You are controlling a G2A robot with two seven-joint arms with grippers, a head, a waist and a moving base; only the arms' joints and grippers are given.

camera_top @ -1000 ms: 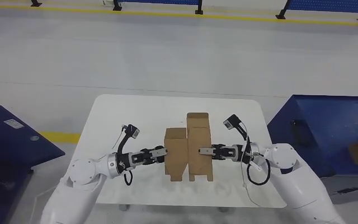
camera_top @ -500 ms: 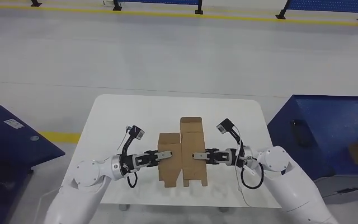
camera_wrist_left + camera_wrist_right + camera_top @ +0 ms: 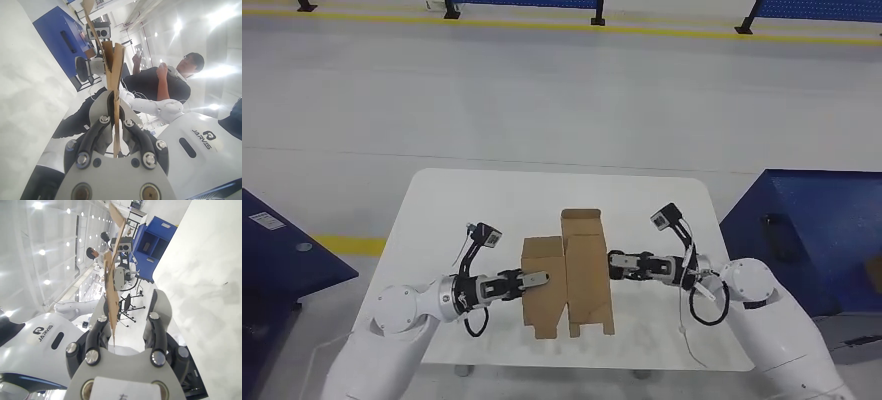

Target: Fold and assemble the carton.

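A flattened brown carton [image 3: 567, 275] is held over the white table [image 3: 492, 200], with flaps sticking out at its far end. My left gripper [image 3: 532, 280] is at the carton's left side. The left wrist view shows this gripper [image 3: 114, 103] shut on the cardboard edge [image 3: 115, 62], which runs straight between the fingers. My right gripper [image 3: 614, 263] sits at the carton's right edge. In the right wrist view it [image 3: 132, 308] is open, and the cardboard [image 3: 110, 285] lies against one finger [image 3: 102, 311] while the other finger stands well apart.
Blue cabinets stand beside the table on the right [image 3: 812, 230] and on the left [image 3: 282, 260]. The table's far half [image 3: 542, 195] is bare white surface. Its front edge lies just below the carton.
The right arm carried the carton a little left and nearer. The right gripper, earlier on the carton's face, has opened and drawn back to its right edge.
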